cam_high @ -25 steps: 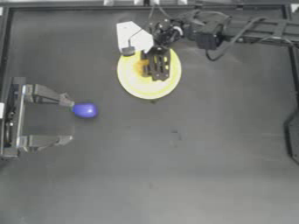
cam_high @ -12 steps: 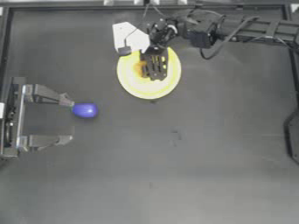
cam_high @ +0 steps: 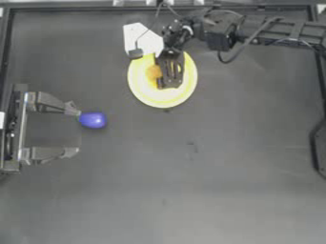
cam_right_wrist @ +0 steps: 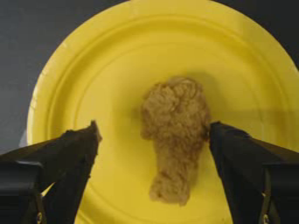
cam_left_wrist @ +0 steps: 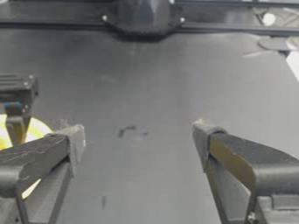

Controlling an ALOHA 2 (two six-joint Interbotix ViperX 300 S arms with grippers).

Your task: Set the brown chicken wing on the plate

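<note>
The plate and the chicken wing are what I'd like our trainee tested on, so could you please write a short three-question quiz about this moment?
1. True or false: the brown chicken wing lies on the plate.
2. The right gripper has its jaws: A) shut on the wing, B) open on either side of it, C) away from the plate.
3. Fill in: the left gripper waits at the table's left edge, near a small ____ object.

Key: 1 true; 2 B; 3 blue.

I am seeing a golden-brown chicken wing [cam_right_wrist: 175, 135] on a plain yellow plate [cam_right_wrist: 111, 65], a blue-purple object [cam_high: 92, 119], and a dark grey table [cam_high: 191, 181].
</note>
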